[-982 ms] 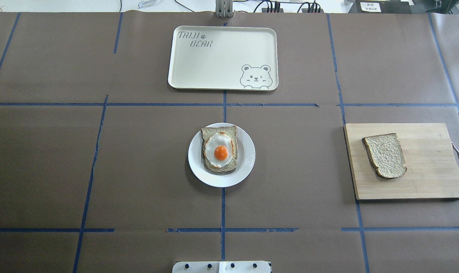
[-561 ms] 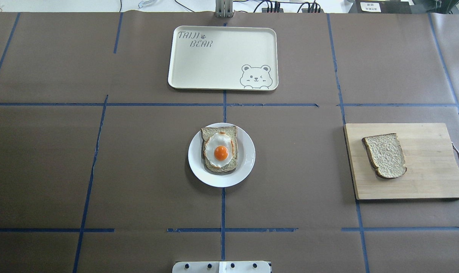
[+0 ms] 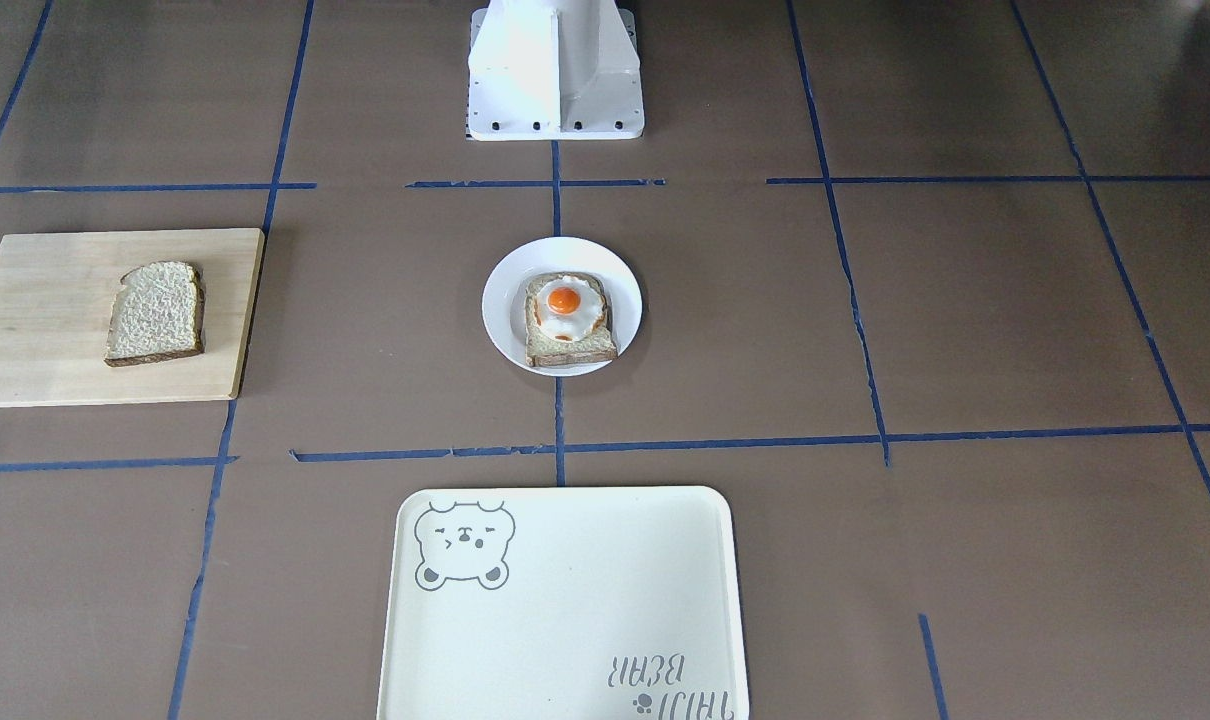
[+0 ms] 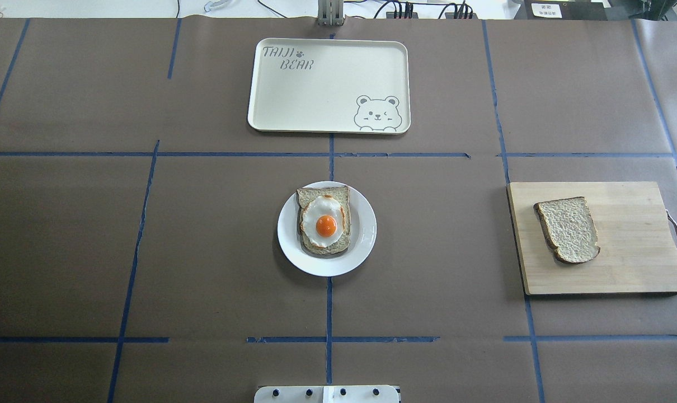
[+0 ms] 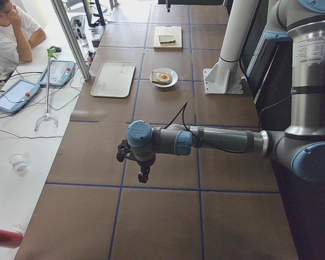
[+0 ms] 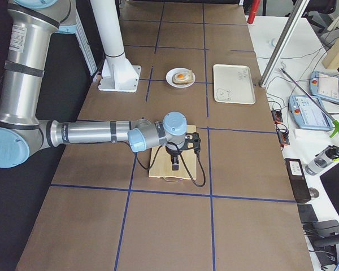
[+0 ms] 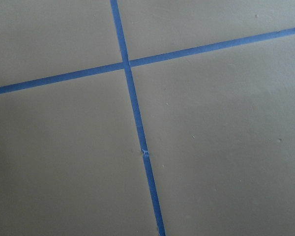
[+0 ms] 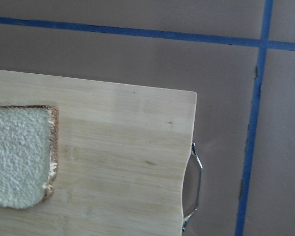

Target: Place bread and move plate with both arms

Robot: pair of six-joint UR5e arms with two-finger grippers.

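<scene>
The plain bread [image 4: 568, 229] lies flat on a wooden cutting board [image 4: 629, 268] at the table's right; it also shows in the front view [image 3: 155, 312] and at the left edge of the right wrist view [image 8: 17, 155]. The white plate [image 4: 366, 238] sits at the table's middle and bears a slice with a fried egg [image 4: 326, 223]. My right gripper [image 6: 175, 164] hangs above the cutting board. My left gripper [image 5: 141, 176] hangs over bare table far to the left of the plate. I cannot tell if either is open or shut. Neither shows in the overhead or front views.
A cream rectangular tray with a bear drawing [image 4: 294, 101] lies beyond the plate. The cutting board has a metal handle [image 8: 194, 191] on its outer edge. The white base block [image 3: 555, 70] stands at the robot's side. An operator sits beyond the table's far side [image 5: 11, 32].
</scene>
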